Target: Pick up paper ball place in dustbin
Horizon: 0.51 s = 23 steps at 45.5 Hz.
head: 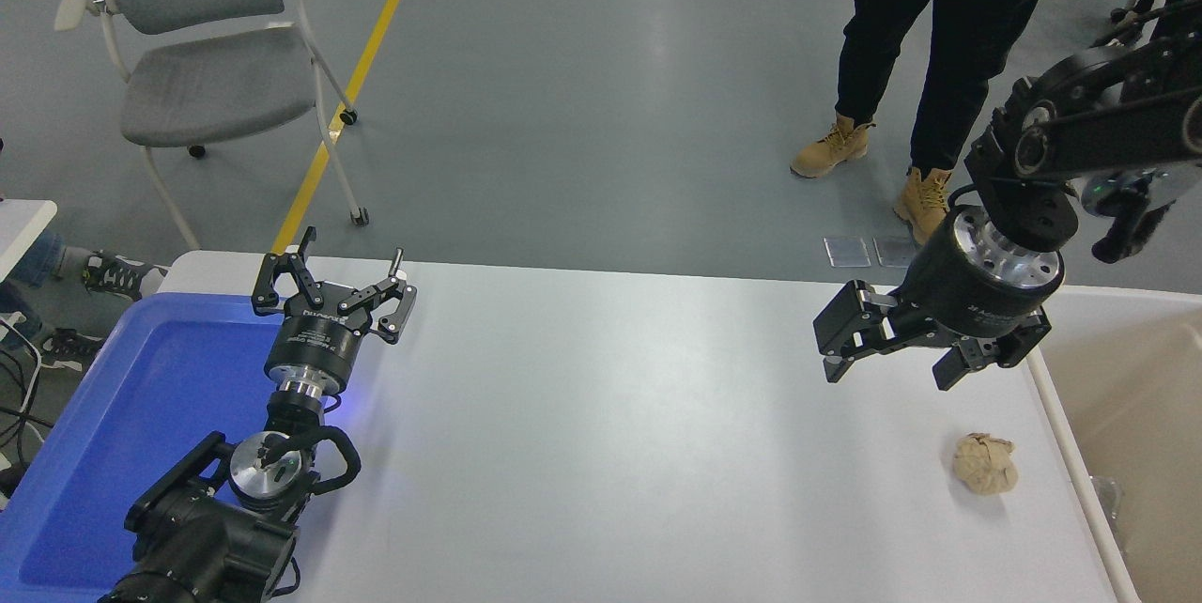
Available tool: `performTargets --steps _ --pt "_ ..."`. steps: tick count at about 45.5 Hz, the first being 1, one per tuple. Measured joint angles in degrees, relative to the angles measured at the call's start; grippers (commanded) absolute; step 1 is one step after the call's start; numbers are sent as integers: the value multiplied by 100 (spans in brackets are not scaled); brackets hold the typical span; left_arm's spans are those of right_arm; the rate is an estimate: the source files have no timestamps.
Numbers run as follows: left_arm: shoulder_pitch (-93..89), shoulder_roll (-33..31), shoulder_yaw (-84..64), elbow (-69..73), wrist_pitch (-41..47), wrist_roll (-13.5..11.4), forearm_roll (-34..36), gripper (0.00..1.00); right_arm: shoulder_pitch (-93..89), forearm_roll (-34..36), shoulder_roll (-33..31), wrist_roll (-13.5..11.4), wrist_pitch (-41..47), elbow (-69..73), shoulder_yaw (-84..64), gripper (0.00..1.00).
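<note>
Parked over the worktop's near-left corner, the left arm ended in a left gripper [333, 295] whose thin black fingers were spread wide and held nothing. Under it lay a shallow blue tray [122, 453] of smooth glossy plastic with rounded corners, overhanging the left edge of the white table [601, 434], whose surface was matte and plain.

Toward the right edge, the right gripper [892, 361] hung above the worktop, its blocky black fingers parted wide around empty air below a thick cylindrical wrist with a bright metal ring. Nearer the front, just below and right of it, the paper ball [985, 463] sat on the table: a tan, wrinkled, lumpy wad, untouched and apart from the fingers. Past the right edge stood the dustbin [1061, 415], rectangular, with a thick white rim and smooth beige inner walls.

Judged from this, nothing was done yet: the descent, the grasp, the lift and the drop into the bin all remained.
</note>
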Motion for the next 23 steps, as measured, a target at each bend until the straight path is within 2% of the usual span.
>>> performTargets --steps 23 --pt "0 -1 0 0 0 0 -8 99 -15 -16 -2 0 7 -34 17 100"
